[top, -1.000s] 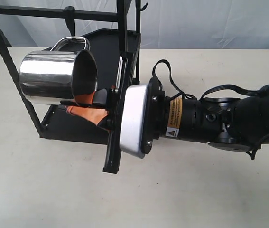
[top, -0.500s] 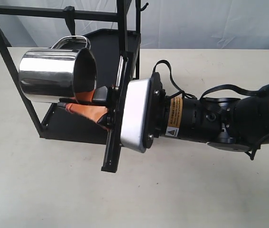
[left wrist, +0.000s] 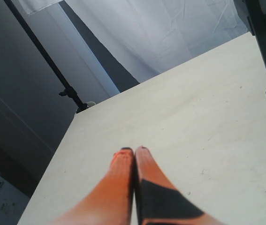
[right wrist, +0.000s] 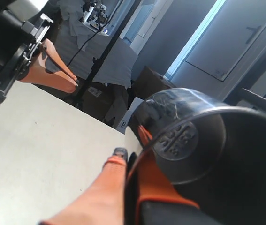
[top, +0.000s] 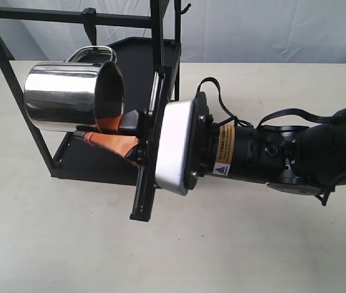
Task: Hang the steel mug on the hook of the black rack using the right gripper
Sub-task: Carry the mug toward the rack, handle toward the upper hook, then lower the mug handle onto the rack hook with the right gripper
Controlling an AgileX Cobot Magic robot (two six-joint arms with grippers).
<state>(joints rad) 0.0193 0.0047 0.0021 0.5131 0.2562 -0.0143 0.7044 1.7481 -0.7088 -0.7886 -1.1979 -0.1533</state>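
Mug in hand, hang not yet made; I read the task as near its end. The right gripper [top: 108, 131] has its orange fingers [right wrist: 156, 187] pinching the wall of the steel mug [top: 72, 97] at the rim — one finger inside the mouth, one outside — and carries it on its side, clear of the table [top: 252, 244], mouth turned toward the wrist; its looped handle [top: 93, 55] points up and away toward the top bar. In the exterior view the mug sits in front of the black rack [top: 130, 61], above the lower shelf; the hook [top: 89, 19] hangs from the top bar just above the handle, and I judge the loop is already at it; depth between them I cannot tell. Left to do, in my judgement: let the mug settle, release. Obstacles: the upright post [top: 158, 43] stands just beside the mug's rim and the gripper body, and the slanted side post [top: 14, 85] crosses the mug's base — a tight window; a thin curled hook [top: 185, 8] further along is not the target. Left gripper [left wrist: 133, 154] has its pads pressed together on nothing, hovering over bare table, out of the way.
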